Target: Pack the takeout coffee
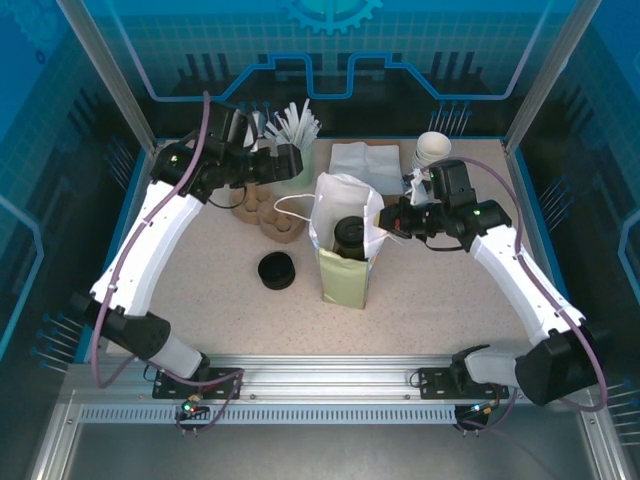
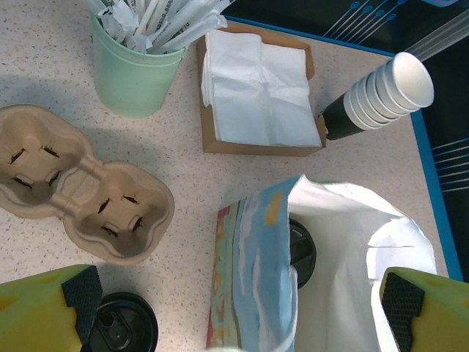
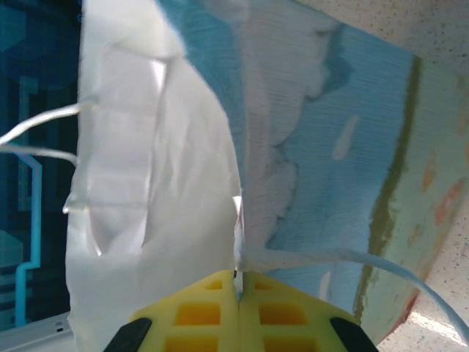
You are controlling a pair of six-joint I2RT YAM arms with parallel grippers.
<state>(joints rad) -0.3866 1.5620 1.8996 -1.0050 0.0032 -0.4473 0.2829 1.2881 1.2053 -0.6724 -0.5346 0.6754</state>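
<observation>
The takeout coffee (image 1: 350,236) stands inside an upright paper bag (image 1: 344,282), and its black lid (image 2: 303,249) shows down in the bag's white interior. The bag (image 3: 344,139) is printed blue outside. My right gripper (image 1: 386,221) is shut on the bag's right rim, with the paper edge pinched between the yellow fingertips (image 3: 220,304). My left gripper (image 1: 283,162) hovers behind and left of the bag, near the tumbler. It (image 2: 234,317) is wide open and looks down, one yellow finger (image 2: 44,312) over the table and the other over the bag's far side.
A loose black lid (image 1: 276,270) lies left of the bag. A cardboard cup carrier (image 2: 80,191), a pale green tumbler of white sticks (image 2: 132,73), a tray of white napkins (image 2: 256,92) and a stack of nested white cups (image 2: 385,92) line the back.
</observation>
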